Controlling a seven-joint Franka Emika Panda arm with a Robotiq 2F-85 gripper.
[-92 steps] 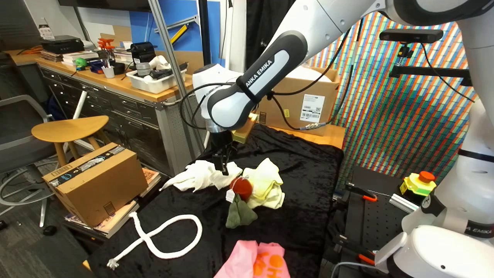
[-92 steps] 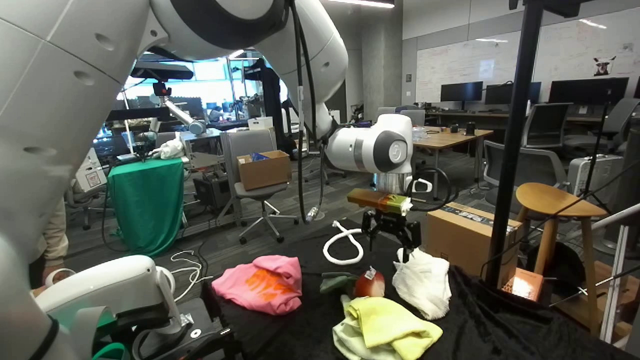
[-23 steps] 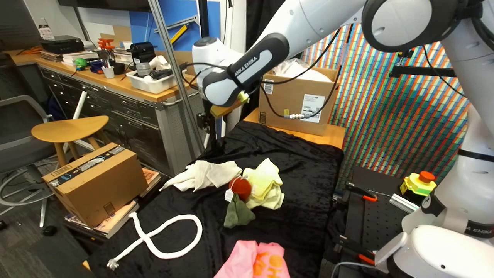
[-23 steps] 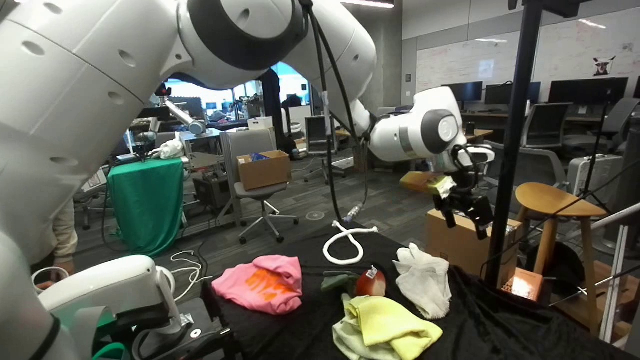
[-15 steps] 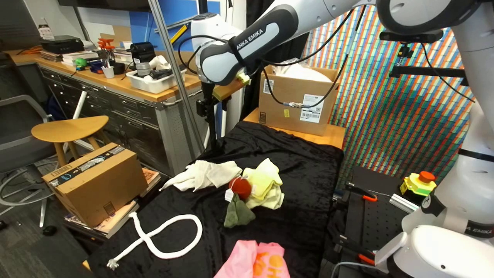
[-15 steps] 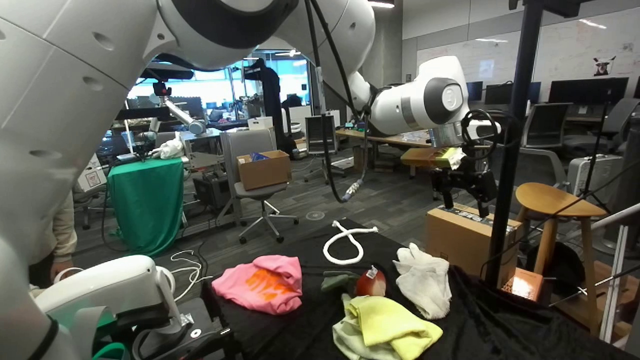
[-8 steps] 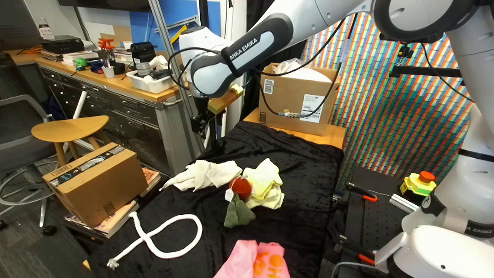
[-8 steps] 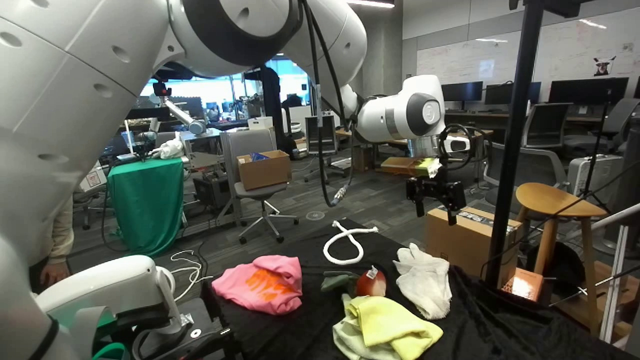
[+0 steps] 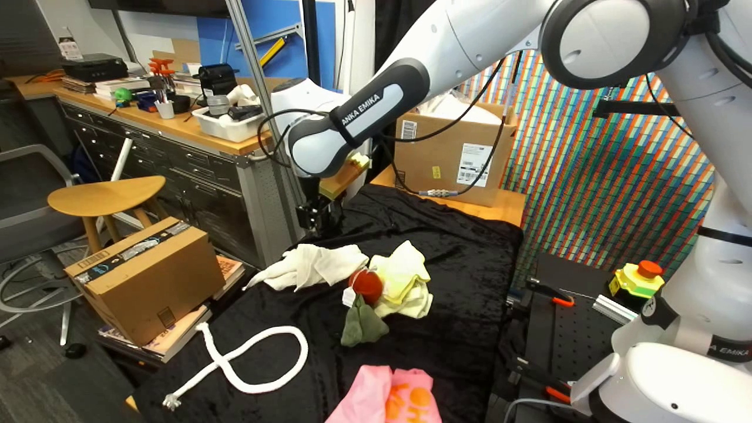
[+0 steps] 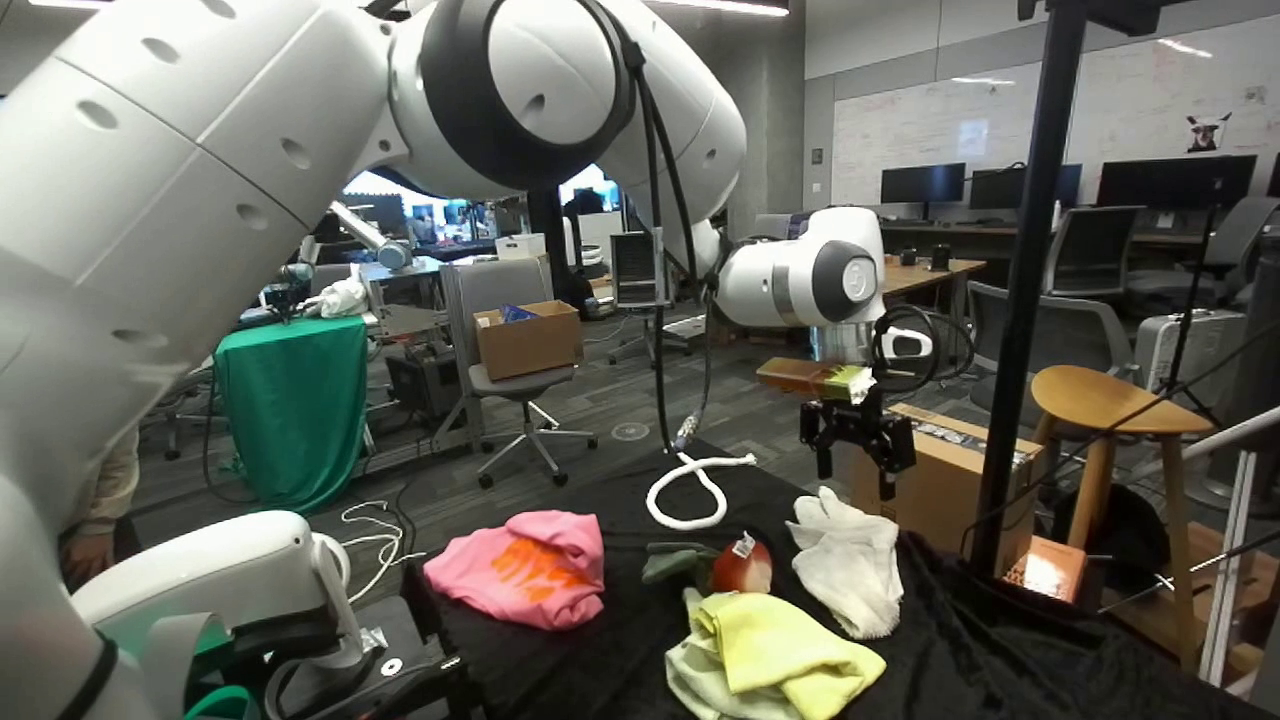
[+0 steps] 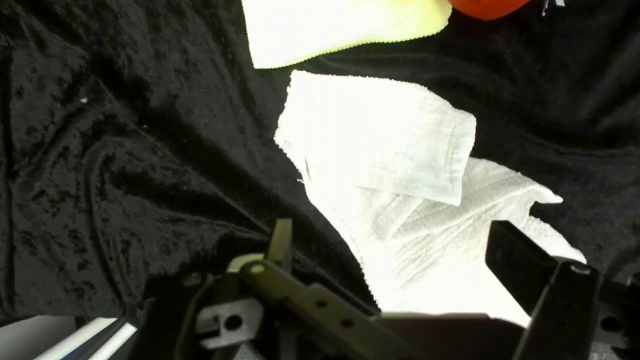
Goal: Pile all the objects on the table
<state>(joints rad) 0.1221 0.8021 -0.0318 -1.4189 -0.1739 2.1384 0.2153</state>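
cloths (image 10: pixel 515 572): three (one pink); one red item (image 10: pixel 741 571)

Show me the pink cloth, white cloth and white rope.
Pink cloth (image 10: pixel 535 570), in an exterior view: its orange-printed part.
White cloth (image 11: pixel 390 160), in the wrist view: a folded flap.
White rope (image 9: pixel 222 361), in an exterior view: its crossing.

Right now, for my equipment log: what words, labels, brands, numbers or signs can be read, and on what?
"ANKA EMIKA": robot's forearm
"A EMIKA": robot's base
Pink cloth: orange letters, no whole word readable
Any text too small or faint to read: labelled box, taped box, books, white tag, whiteboard
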